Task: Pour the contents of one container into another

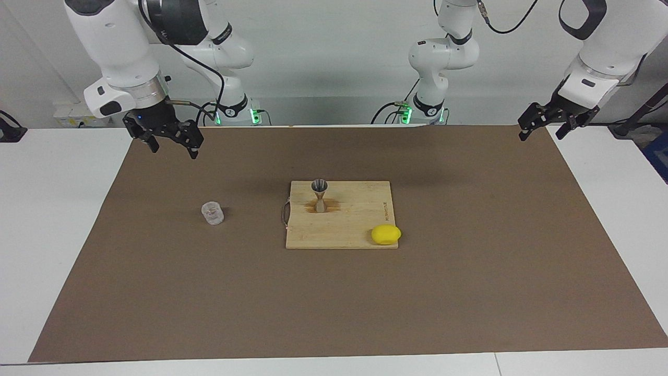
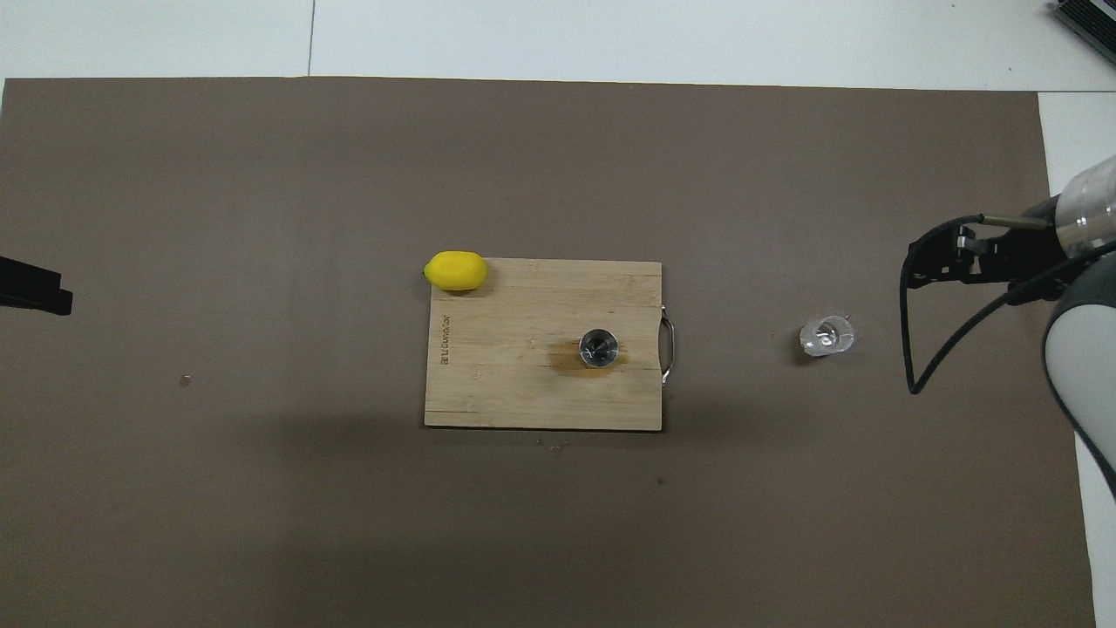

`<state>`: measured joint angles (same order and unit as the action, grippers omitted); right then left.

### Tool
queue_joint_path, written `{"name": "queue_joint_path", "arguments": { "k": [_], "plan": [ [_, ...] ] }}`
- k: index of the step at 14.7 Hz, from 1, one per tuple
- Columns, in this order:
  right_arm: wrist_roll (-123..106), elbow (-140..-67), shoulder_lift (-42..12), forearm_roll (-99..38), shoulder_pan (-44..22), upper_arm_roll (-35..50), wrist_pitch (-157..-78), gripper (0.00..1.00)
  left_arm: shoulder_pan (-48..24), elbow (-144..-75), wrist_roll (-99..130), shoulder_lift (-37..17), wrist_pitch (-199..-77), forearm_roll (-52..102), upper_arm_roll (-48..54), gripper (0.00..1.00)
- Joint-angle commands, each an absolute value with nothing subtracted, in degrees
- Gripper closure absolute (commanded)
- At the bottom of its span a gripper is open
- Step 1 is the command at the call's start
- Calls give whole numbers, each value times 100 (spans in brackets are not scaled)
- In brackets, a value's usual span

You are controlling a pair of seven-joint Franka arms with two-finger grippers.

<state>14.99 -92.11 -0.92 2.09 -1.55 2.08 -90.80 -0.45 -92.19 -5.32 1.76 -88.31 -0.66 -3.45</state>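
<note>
A small clear, ribbed cup (image 1: 212, 213), short and cylindrical, is seen standing upright on the brown paper sheet (image 1: 469, 271) that covers the white tabletop (image 1: 47, 219), toward the right arm's end. Whether anything is held in it cannot be told; only glints are seen through its wall. A small silver-grey metal jigger (image 1: 319, 196), hourglass-shaped, is stood upright on a pale wooden cutting board (image 1: 355, 230) at the middle of the sheet, well apart from the cup. A brownish wet-looking stain is seen on the board around its foot; the contents of its upper cone cannot be made out. A yellow lemon (image 1: 386, 234) is laid on the board's corner, farther from the robots than the jigger.

The right tool (image 1: 172, 144) is held in the air above the sheet, its fingers spread apart and nothing gripped. The left tool (image 1: 540, 127) is hung over the sheet's edge at the left arm's end, likewise parted and empty.
</note>
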Motion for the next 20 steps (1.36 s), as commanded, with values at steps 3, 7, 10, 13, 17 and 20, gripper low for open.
{"name": "queue_joint_path", "arguments": {
  "k": [3, 7, 10, 13, 17, 20],
  "plan": [
    [1301, -9492, 97, 220, -141, 220, -9044, 0, -141, -9404, -309, 334, -8886, -132, -396, 0],
    [1205, -9466, 105, 194, -149, 237, -9123, 0, -141, -9413, -176, 334, -8895, -132, -396, 0],
    [1169, -9448, 105, 70, -149, 237, -9149, 0, -141, -9413, -167, 334, -8895, -132, -396, 0],
    [1160, -9448, 105, 62, -158, 237, -9193, 0, -141, -9413, -167, 334, -8895, -132, -396, 0],
    [1151, -9457, 105, 53, -158, 237, -9228, 0, -149, -9413, -158, 343, -8895, -132, -396, 0],
    [1099, -9466, 105, 44, -158, 237, -9237, 0, -149, -9413, -158, 343, -8895, -132, -396, 0]
  ]
}}
